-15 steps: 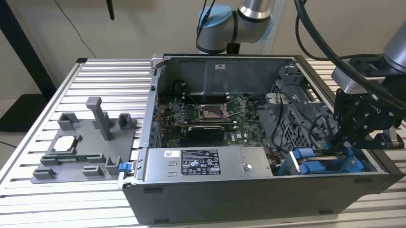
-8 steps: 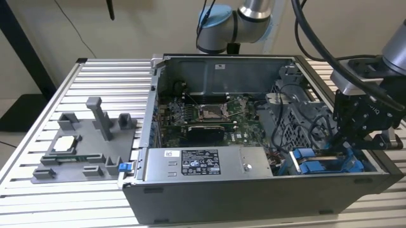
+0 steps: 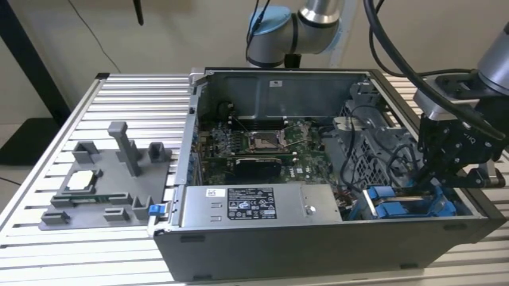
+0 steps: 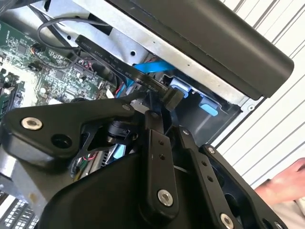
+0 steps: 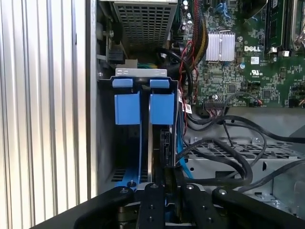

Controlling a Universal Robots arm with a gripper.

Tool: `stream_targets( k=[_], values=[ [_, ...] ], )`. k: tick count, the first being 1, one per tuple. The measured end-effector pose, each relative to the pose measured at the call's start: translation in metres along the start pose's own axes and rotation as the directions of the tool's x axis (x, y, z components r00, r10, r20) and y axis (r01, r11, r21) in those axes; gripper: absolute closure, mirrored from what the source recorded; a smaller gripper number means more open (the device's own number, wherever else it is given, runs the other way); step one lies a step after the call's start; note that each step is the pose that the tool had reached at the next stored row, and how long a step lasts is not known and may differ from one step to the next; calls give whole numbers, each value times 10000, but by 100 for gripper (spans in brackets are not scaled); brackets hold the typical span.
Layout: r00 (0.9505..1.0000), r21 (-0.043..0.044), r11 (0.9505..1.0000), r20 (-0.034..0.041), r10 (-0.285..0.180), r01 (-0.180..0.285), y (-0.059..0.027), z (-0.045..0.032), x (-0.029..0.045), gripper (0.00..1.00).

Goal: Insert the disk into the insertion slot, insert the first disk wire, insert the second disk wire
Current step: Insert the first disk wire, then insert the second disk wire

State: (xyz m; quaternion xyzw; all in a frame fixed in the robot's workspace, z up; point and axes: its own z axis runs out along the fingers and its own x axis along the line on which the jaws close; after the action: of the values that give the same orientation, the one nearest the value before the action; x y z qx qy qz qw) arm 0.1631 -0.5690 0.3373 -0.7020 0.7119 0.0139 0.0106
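End effector: black two-finger end effector (image 3: 433, 179), clamped on a flat black disk wire (image 4: 109, 59) at its black plug (image 4: 171, 98), low inside the case.
Disk: silver-white hard disk in a bright blue plastic carrier (image 5: 162, 109), seated edge-on in the grey metal insertion slot (image 5: 140, 72), just beneath the end effector.
Setting: open grey computer case (image 3: 318, 250) on a ribbed metal desk (image 3: 119, 95).

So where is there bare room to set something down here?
Bare ribbed table behind the grey fixture, and a strip in front of it, at the exterior view's left. Crowded: the insertion slot corner of the case, with cables and the gripper.
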Motion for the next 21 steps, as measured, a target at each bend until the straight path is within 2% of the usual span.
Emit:
stream_targets(
  k=[2,5,10,11,14,21],
  values=[
    [10000,13,10000,28,1,-1,4,11,-3,100],
    [10000,21,10000,8,-1,1,14,6,-3,100],
    [10000,23,10000,-4,-1,1,17,66,-1,100],
    [10000,20,10000,11,1,-1,19,73,0,0],
    [10000,19,10000,67,4,-4,26,31,-1,0],
    [10000,21,10000,80,5,-6,55,-257,-11,0]
  ],
)
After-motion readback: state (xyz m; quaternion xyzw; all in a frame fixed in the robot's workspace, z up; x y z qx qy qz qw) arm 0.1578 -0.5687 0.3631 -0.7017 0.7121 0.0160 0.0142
